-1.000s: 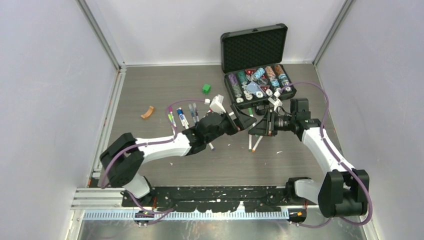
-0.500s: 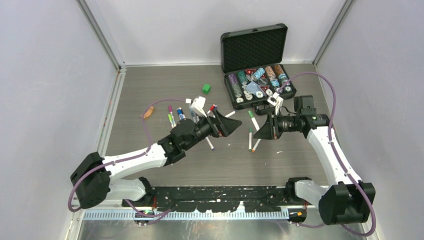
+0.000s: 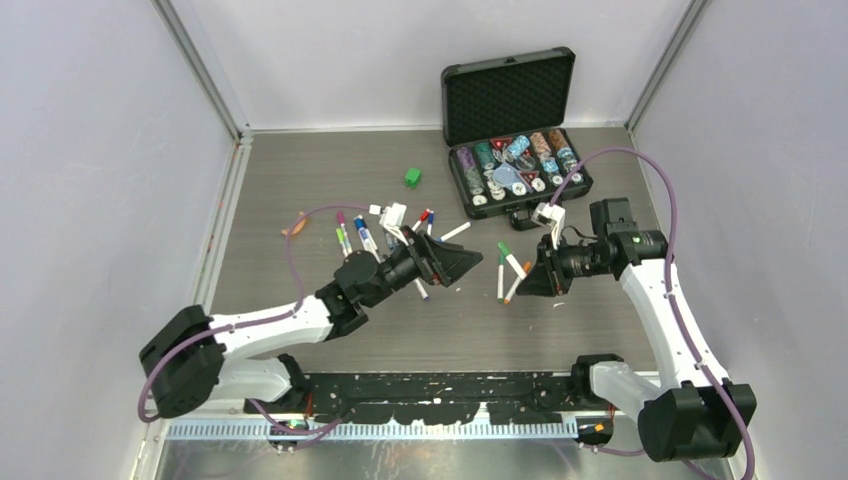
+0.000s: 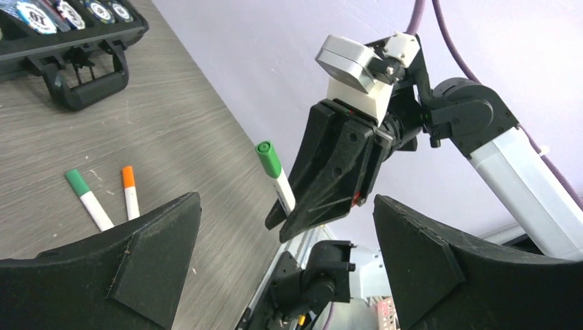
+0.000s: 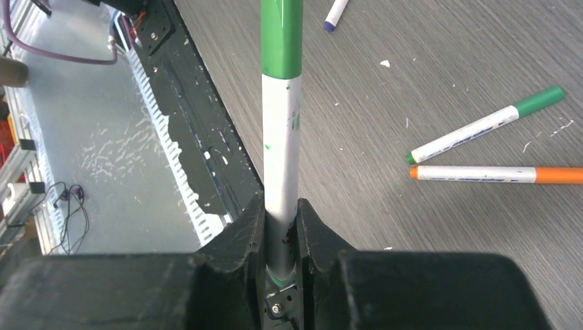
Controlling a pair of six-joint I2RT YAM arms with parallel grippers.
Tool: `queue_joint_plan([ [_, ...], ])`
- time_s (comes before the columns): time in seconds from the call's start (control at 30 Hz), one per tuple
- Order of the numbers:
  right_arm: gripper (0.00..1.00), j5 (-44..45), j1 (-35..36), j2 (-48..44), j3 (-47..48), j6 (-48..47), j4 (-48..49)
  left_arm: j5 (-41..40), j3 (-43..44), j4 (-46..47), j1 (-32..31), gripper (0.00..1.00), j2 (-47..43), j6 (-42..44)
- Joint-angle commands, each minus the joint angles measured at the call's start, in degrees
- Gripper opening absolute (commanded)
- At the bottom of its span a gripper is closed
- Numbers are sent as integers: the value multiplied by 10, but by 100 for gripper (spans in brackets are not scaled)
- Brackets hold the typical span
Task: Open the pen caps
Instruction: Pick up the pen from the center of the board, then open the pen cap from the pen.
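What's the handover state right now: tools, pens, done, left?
Left tool: open, empty, aimed at the right tool.
Right tool: shut on the held green pen at its tail end, green cap on and pointing at the left tool.
Table: loose green pen and orange pen, both capped, near the right tool. Pen cluster left of centre, caps too small to judge.
Done: no cap seen off.
Left: pull the green cap, then the rest.
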Motion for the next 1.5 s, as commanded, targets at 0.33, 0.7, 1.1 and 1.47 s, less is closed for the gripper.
queue_joint_plan([
  [0.33,1,-35,-4,-1,30,-58,-51,-27,59,236,-22,87,173,-47],
  [0.7,1,-39,-5,7,33,-52,-51,-35,85,262,-36,58,228,-82],
  [1.1,1,-36,-4,10,32,-35,-39,-38,84,255,-39,15,234,-89],
  [1.47,0,-14,-5,6,33,-42,-44,-110,30,324,-3,0,204,-114],
])
